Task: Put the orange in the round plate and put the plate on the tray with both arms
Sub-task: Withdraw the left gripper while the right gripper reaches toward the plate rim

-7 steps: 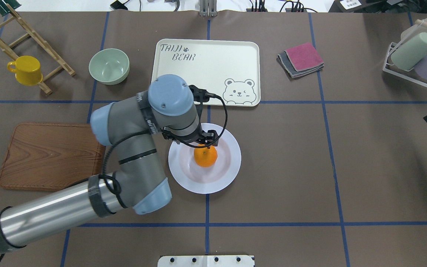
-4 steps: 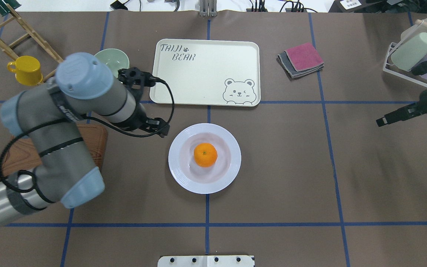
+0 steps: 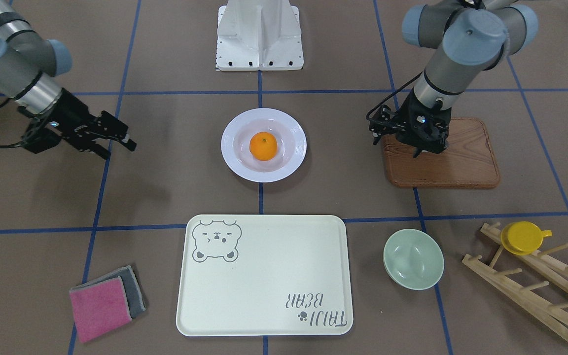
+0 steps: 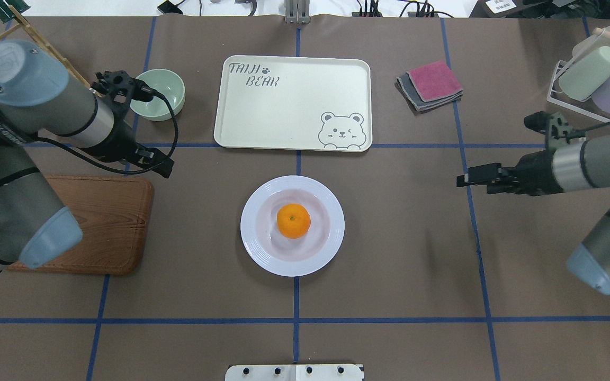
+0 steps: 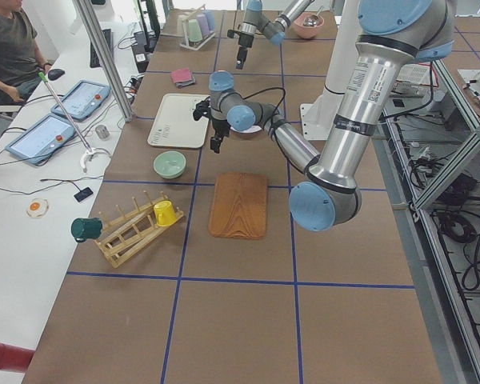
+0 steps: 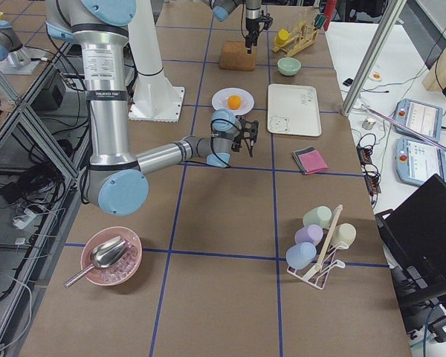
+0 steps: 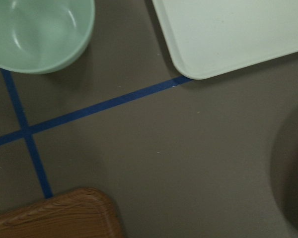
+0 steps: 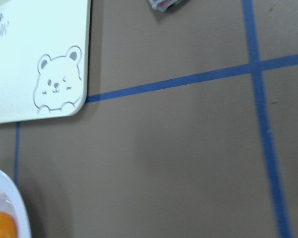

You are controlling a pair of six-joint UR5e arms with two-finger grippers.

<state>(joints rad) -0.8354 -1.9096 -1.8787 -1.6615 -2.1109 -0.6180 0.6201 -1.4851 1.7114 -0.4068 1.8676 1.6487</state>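
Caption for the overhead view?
Orange fruit in white round plate, short of cream bear tray; left tool and right tool flank it.

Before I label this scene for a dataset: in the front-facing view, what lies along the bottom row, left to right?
Going rightward: folded pink and grey cloths → tray → pale green bowl → yellow cup.

Green bowl (image 4: 159, 94), wooden board (image 4: 104, 222), cloths (image 4: 432, 84).
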